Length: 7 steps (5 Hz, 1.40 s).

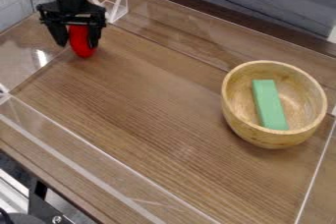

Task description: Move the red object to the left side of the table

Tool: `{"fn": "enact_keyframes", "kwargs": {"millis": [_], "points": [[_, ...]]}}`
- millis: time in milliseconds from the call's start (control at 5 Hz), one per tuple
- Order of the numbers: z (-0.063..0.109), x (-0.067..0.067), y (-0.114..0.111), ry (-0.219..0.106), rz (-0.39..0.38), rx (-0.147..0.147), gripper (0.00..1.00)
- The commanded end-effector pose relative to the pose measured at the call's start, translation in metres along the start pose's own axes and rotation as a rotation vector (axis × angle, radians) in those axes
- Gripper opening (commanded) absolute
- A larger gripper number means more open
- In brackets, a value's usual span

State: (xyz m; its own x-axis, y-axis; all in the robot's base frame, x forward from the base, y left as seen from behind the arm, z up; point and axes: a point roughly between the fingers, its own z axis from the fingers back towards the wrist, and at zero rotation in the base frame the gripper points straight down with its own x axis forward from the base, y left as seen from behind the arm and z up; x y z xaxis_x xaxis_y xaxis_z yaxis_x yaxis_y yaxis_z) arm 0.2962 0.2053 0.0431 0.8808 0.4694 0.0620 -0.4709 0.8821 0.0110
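The red object [84, 42] sits low at the far left corner of the tabletop [157, 100], close to the clear acrylic wall [27, 46] along that left edge; whether it rests on the wood I cannot quite tell from here. It is right between the two dark fingers of the tool [79, 39], which points straight down over it. The fingers stand to either side of the fruit, and it is hard to tell whether they touch its sides, so I cannot say whether the tool is clamped or open. Well apart from this, near the right edge of the tabletop, stands a wooden bowl [241, 113] with a green rectangular block [269, 103] lying inside it. A second clear wall runs along the near edge. No brand, label or writing can be read on anything here.
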Motion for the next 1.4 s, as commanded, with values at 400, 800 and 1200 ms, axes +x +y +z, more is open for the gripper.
{"fn": "enact_keyframes", "kwargs": {"millis": [400, 800, 1200], "points": [[-0.006, 0.020, 0.003, -0.038, 0.097, -0.016, 1.00], [0.018, 0.019, 0.004, -0.008, 0.098, -0.074, 1.00], [0.019, 0.013, 0.007, 0.020, 0.035, -0.125, 1.00]]}}
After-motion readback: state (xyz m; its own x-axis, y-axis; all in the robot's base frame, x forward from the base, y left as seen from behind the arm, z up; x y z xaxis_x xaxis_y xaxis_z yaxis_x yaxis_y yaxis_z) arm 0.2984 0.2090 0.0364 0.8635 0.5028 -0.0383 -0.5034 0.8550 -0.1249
